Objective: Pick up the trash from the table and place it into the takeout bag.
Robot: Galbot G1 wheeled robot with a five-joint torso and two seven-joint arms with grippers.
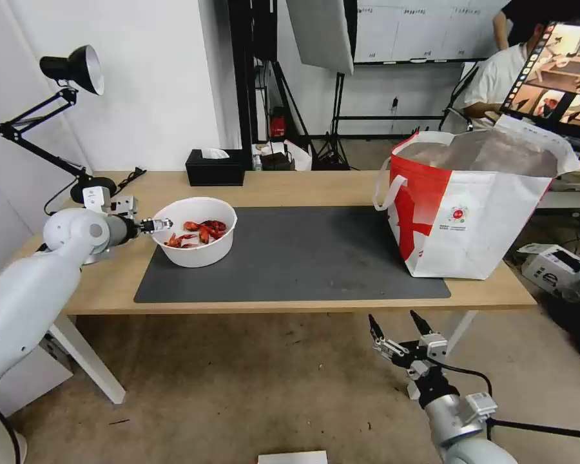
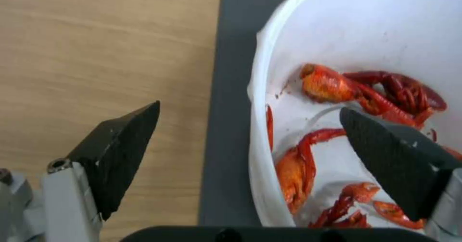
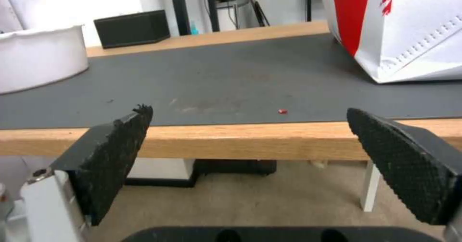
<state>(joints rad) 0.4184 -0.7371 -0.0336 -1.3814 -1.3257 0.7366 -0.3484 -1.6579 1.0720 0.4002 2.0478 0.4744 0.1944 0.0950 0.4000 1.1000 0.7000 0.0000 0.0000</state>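
Wood table (image 1: 303, 187), left pincer (image 2: 250, 126) agape astride bowl (image 2: 366, 36) rim, perhaps touching

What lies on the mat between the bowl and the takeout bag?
In the head view, bare dark mat between the bowl and takeout bag. The right wrist view shows one tiny red crumb there.
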